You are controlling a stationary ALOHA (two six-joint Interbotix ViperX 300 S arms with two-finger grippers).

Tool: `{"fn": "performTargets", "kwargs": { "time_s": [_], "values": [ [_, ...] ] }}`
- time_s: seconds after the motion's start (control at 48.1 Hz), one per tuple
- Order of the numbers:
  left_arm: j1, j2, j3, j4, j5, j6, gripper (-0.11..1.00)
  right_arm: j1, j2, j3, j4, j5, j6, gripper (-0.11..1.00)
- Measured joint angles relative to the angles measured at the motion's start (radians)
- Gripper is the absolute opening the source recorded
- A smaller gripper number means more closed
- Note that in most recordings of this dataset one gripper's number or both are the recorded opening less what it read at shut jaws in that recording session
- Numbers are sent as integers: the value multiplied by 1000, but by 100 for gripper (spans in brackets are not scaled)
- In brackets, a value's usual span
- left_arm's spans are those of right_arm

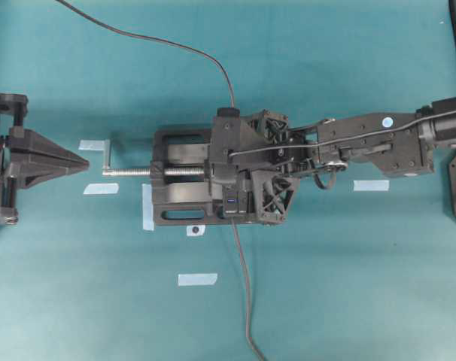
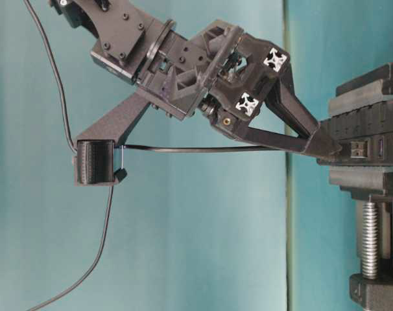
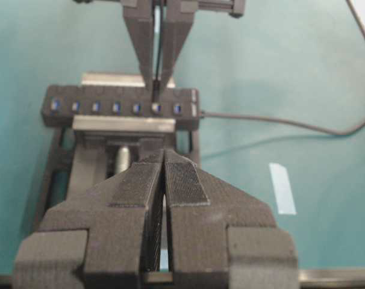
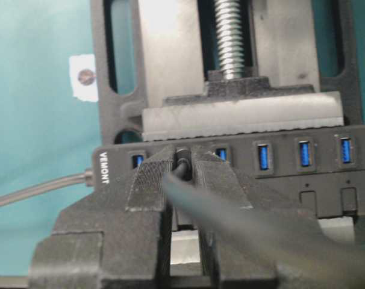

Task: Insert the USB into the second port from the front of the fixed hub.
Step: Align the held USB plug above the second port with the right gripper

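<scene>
Nearest us, the right tool (image 4: 184, 165) pinches the USB (image 4: 182, 161) narrowly at the second port of the fixed hub (image 4: 303, 158), beside the hub's end edge. The left tool (image 1: 83, 164), closed and empty, rests well apart over open bench (image 1: 326, 286).

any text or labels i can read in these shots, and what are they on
"VEMONT" in white letters, on the end of the fixed hub, next to its first port; it reads clearly in the right wrist view.
The same "VEMONT" shows on the hub's end in the table-level view, running vertically.
A smaller line of white print beside it there is too small to read.
The blue tape strips on the table carry no writing.
</scene>
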Motion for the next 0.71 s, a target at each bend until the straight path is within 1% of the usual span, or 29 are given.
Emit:
{"fn": "performTargets", "kwargs": {
  "time_s": [0.707],
  "values": [
    [-2,2,0,0,2,-2,0,3,29,-3,0,-2,0,8]
  ]
}}
